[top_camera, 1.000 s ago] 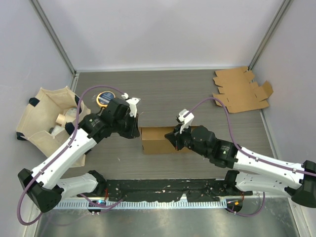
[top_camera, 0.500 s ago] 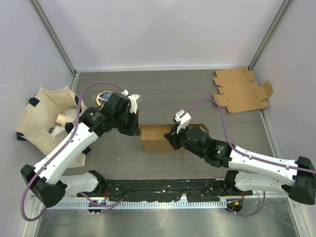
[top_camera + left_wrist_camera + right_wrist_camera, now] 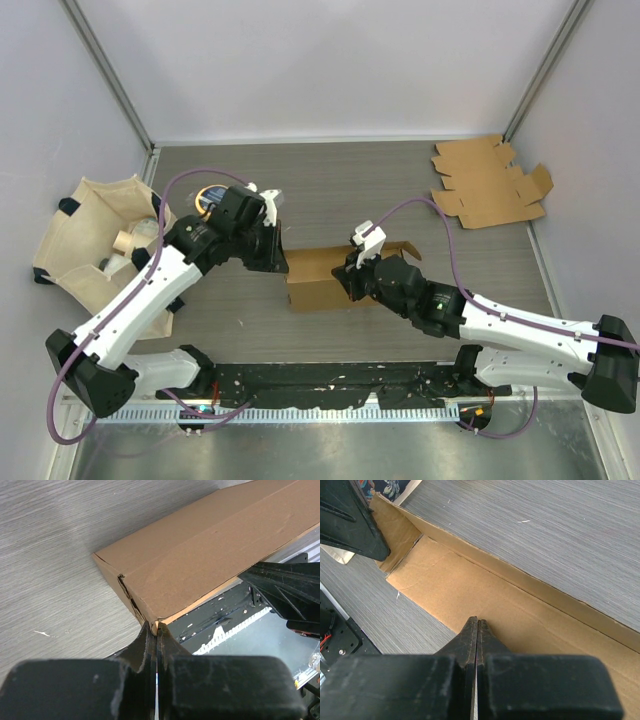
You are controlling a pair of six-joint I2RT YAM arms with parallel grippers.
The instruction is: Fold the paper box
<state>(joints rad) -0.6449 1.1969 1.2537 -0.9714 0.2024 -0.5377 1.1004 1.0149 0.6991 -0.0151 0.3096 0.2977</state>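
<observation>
From above and behind, one camera overlooks my whole worktop (image 3: 350,180), while both wrist cameras peer closely down at the paper box (image 3: 318,281).

i can read no text, number, brand or sign in any of my views. the round tin (image 3: 209,197) beside the cloth bag (image 3: 90,235) has a yellow ring on its lid that looks like a label, but it is too small for me to read. the paper box (image 3: 318,280) shows only plain brown cardboard.
</observation>
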